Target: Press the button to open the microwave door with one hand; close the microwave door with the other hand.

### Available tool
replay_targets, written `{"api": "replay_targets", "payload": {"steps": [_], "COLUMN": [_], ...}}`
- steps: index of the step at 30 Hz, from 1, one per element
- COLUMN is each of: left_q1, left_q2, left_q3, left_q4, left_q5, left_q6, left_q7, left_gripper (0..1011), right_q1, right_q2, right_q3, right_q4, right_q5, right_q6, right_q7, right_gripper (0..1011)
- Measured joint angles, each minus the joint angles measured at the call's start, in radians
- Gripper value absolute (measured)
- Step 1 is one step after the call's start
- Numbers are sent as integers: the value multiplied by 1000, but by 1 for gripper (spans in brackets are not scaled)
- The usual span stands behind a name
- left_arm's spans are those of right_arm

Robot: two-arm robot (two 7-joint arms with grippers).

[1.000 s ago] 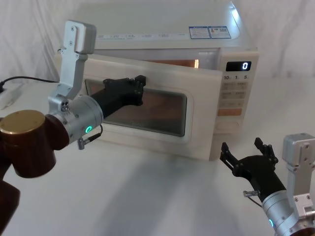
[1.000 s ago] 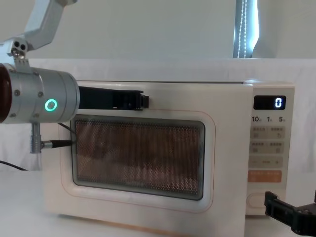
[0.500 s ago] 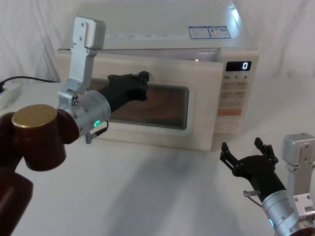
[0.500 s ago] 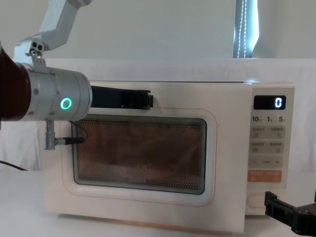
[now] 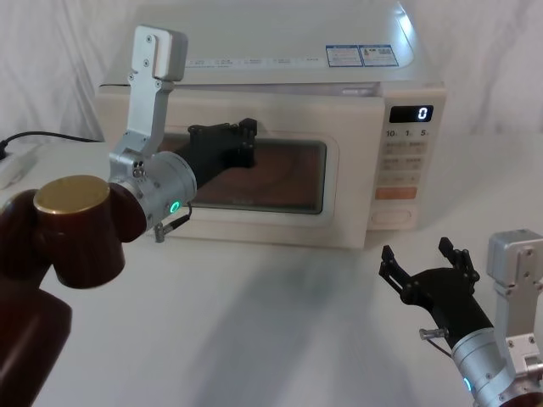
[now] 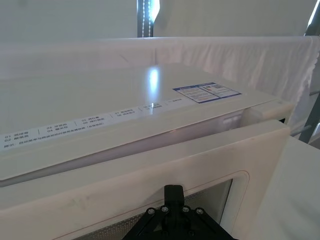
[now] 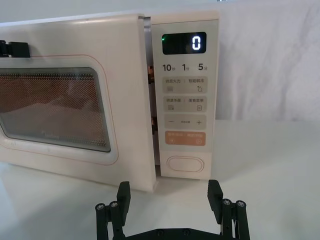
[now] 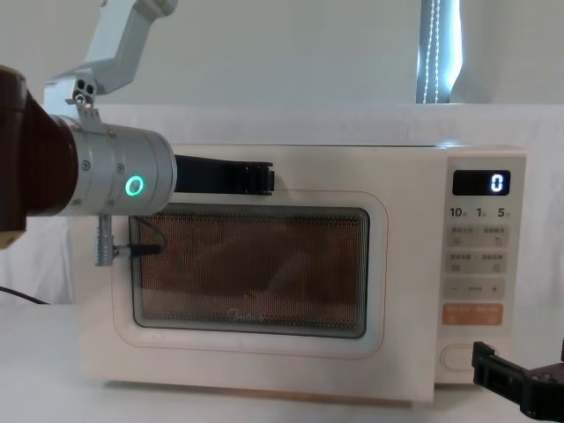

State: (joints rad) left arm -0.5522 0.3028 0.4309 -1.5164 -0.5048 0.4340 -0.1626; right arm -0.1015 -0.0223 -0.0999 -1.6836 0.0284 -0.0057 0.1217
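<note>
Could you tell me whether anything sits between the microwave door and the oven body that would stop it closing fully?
Nothing visible does. The cream microwave door stands slightly ajar beside the keypad panel, the narrow gap looks clear, and the left end effector presses its upper front.

Dim and uneven, washed by soft light from above, with a white glare patch on the microwave's top (image 6: 152, 80) just beyond the left gripper (image 5: 246, 140) and a hot vertical strip of light (image 8: 436, 51) high behind it. Soft grey shadows on the table (image 5: 280, 314) below and beside the left gripper, toward the right gripper (image 5: 424, 270). Sharp in focus at the lit display (image 7: 183, 44); dark and blurred at the near brown arm link (image 5: 72, 229).
</note>
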Motion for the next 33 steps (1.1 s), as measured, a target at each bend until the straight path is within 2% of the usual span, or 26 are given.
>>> {"api": "replay_targets", "payload": {"steps": [33], "left_q1": [-8], "left_q2": [-88], "left_q3": [-43], "left_q4": [49], "left_q5": [83], "left_q6": [24], "left_q7": [-2], "left_gripper": [0], "right_q1": [0], "right_q2": [0], "right_q3": [0], "right_q4": [0], "right_q5": [0], "right_q6": [0], "right_q7": [0], "right_gripper": [1002]}}
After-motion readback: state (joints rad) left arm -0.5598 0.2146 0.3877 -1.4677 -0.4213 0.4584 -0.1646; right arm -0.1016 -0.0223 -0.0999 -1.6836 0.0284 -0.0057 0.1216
